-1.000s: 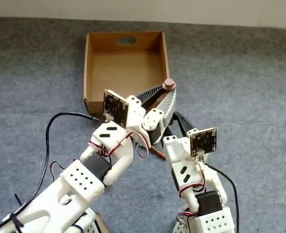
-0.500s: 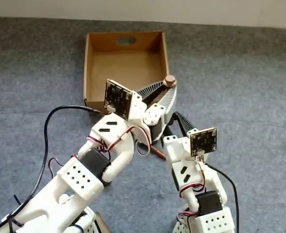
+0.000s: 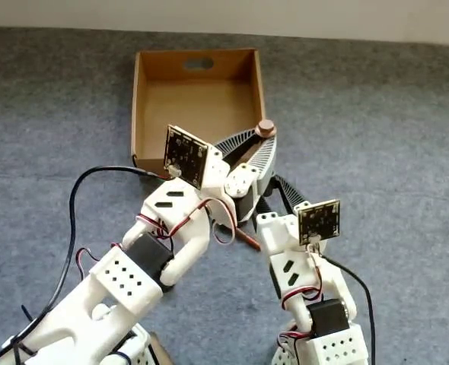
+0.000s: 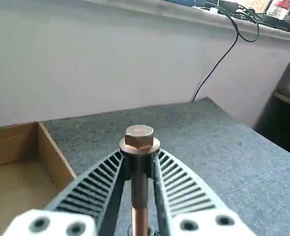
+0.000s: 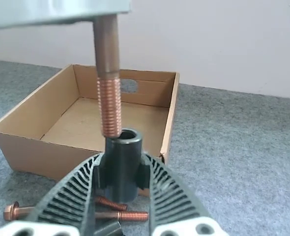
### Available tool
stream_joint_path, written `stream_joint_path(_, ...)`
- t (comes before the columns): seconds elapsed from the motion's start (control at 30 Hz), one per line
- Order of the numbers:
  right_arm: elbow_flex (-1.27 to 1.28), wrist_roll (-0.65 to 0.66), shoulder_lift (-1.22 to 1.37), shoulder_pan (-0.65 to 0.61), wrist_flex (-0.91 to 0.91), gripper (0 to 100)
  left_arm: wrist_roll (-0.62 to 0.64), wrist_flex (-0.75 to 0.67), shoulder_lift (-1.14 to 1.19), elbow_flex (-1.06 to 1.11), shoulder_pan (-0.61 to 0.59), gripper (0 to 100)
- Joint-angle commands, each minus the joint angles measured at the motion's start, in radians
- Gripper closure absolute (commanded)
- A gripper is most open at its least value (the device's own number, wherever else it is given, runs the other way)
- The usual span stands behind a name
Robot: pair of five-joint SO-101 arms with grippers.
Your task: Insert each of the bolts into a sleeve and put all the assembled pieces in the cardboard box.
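Just beside the right wall of the cardboard box (image 3: 198,103), the left gripper (image 4: 139,160) is closed on a copper bolt (image 4: 139,140) below its hex head, holding it upright with the threads pointing down. Under it the right gripper (image 5: 121,164) clamps a dark sleeve (image 5: 120,147) upright, and the bolt's threaded tip sits at the sleeve's open mouth (whether it has gone in cannot be told). Loose bolts (image 5: 128,215) lie on the grey carpet near the box.
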Motion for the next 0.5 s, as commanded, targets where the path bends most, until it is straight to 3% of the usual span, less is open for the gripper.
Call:
stream_joint_path(0.0,0.018,0.009,-0.005,0.012,-0.022,99.2,0.008,-0.002,-0.002,-0.008,0.001,99)
stream_joint_path(0.47,0.018,0.009,-0.005,0.012,-0.022,99.2,0.008,-0.051,0.025,-0.097,-0.007,99)
